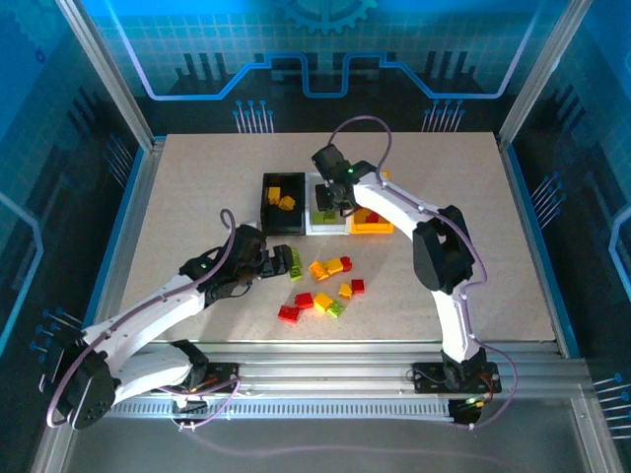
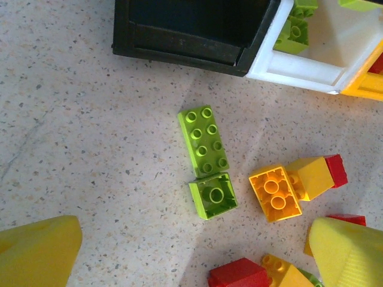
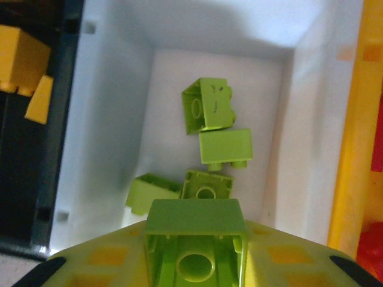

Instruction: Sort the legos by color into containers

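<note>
Right arm holds a lime brick over the white bin; left fingers are spread above loose legos.

The black bin (image 1: 268,209), white bin (image 3: 108,119) and yellow-orange bin (image 3: 350,149) touch wall to wall in a row mid-table. The table (image 1: 197,187) is bare on the left, right and far sides. The right arm arches elbow-high from its base, then reaches left over the row. The right fingers (image 3: 96,263) clamp the held lime brick (image 3: 196,236) above four lime bricks (image 3: 210,119) on the white bin's floor. The left arm stretches low and diagonally toward centre. The left fingers (image 2: 36,251) are wide open, touching nothing. A long lime brick (image 2: 204,141) lies near the black bin's near wall, a small lime brick (image 2: 213,195) at its end. The loose pile (image 1: 325,291) sits between the bins and the near edge.
</note>
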Robot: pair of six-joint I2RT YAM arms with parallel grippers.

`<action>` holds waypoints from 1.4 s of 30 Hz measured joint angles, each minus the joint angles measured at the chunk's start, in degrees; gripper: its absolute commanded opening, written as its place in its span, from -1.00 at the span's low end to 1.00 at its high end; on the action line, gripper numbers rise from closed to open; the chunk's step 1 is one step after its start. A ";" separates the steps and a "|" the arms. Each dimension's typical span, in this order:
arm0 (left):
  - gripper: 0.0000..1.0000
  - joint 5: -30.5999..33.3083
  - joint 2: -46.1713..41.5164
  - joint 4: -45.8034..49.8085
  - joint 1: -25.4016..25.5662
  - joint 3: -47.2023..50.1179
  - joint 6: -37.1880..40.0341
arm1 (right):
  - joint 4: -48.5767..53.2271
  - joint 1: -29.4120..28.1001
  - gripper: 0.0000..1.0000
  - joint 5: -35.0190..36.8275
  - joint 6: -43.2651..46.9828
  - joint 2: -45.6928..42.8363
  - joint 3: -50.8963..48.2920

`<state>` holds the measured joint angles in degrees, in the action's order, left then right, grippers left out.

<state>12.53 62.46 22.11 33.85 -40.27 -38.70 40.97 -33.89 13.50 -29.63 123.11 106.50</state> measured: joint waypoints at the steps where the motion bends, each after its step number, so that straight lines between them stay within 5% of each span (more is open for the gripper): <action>1: 0.98 -0.33 0.35 -0.26 0.00 0.00 0.00 | 0.57 0.11 -0.01 0.04 -0.07 0.85 1.11; 4: 0.98 -1.07 1.70 -0.81 0.00 0.00 -0.02 | 1.86 0.22 0.22 0.02 -0.46 2.64 4.20; 11: 0.93 -2.86 3.82 -1.62 0.00 -0.07 0.90 | 1.62 0.22 0.29 -0.28 -0.46 2.51 4.52; 17: 0.88 -4.94 10.71 -1.66 1.42 -4.13 5.14 | -1.53 0.22 0.31 -0.72 -1.46 -7.13 -6.51; 25: 0.83 -4.81 25.00 -1.42 9.77 -14.05 11.52 | -6.19 1.46 0.32 -1.99 -3.15 -22.14 -22.14; 42: 0.77 3.74 40.79 -1.60 14.12 -21.29 19.41 | -9.55 5.97 0.33 -2.60 -4.50 -30.42 -32.70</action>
<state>16.27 103.24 20.51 47.97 -61.56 -19.29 31.42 -27.92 10.90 -34.13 92.68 73.80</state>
